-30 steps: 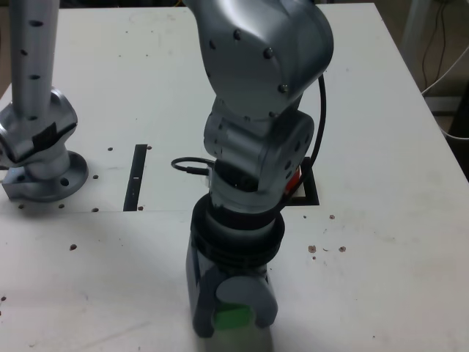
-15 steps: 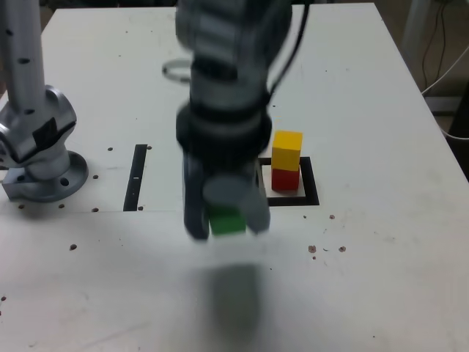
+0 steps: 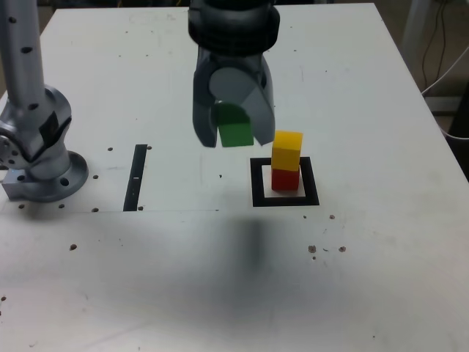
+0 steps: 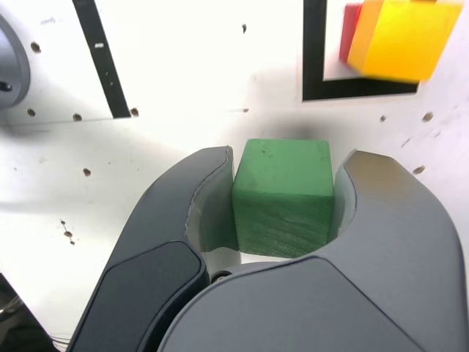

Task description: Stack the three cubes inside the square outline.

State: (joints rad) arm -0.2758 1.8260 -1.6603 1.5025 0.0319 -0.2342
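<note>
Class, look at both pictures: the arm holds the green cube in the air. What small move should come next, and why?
Probably carry the green cube sideways toward the exterior view's right until it hangs over the yellow cube. The gripper is shut on it, off to the side of the stack; yellow already sits on the red cube inside the square outline.

Silver arm's dark grey two-jaw gripper point(image 3: 234, 132) hangs pointing down, raised off the table, up and to the exterior view's left of the black square outline point(image 3: 258, 183). Jaws clamped on small green cube point(image 4: 282, 196).
</note>
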